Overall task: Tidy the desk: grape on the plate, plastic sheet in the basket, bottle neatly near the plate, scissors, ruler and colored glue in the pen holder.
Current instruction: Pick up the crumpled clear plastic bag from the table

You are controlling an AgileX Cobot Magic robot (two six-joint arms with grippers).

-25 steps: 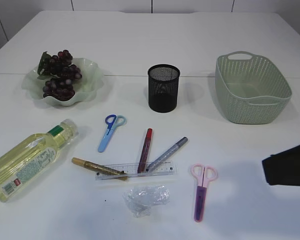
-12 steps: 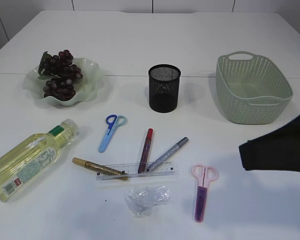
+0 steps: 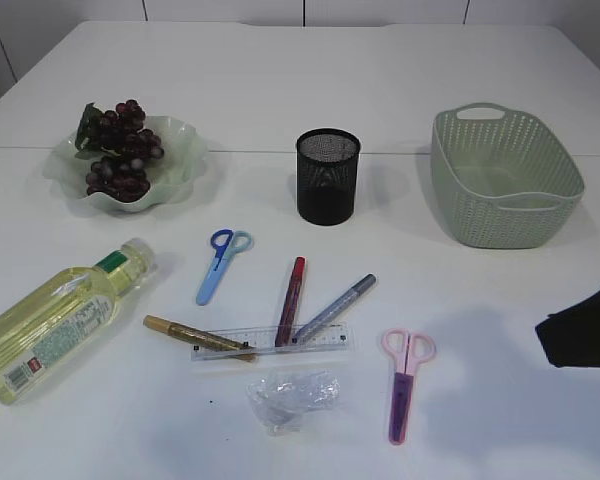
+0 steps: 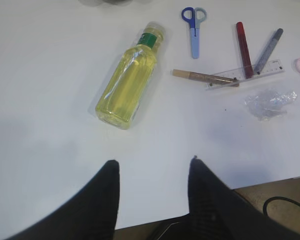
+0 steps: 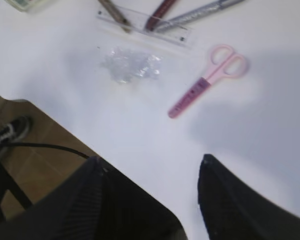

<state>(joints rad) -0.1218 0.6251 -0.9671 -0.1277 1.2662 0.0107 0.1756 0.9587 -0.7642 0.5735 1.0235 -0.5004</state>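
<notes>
So the grapes [image 3: 120, 150] are already on the plate [image 3: 185, 165], but lots of things are still out on the white table [image 3: 300, 80]. The landmark here is the black pen holder [image 3: 328, 176] in the middle.

In front of the pen holder lie the blue scissors [image 3: 218, 264], the red glue pen [image 3: 291, 300], the gray glue pen [image 3: 335, 308], the gold glue pen [image 3: 195, 337] and the clear ruler [image 3: 272, 342]. The pens rest across the ruler. Nearer the front edge sits the crumpled plastic sheet [image 3: 292, 397], and just right of it the pink scissors [image 3: 405, 382]. The bottle [image 3: 55, 320] lies on its side, far to the front-left of the pen holder. The green basket [image 3: 505, 178] is to the right of the pen holder, and it looks empty.

The right gripper [image 5: 152, 177] hangs above the table's front edge with its jaws apart and nothing in them. The pink scissors and the plastic sheet are the closest things to it. The left gripper [image 4: 152, 172] is also apart and empty, hanging near the bottle.

I think the right arm is going for the pink scissors or the sheet. To do it well, it should come straight down over the middle of the thing, with one finger on each side, and close slowly. The scissors lie flat, so the fingers must go low to the table.
</notes>
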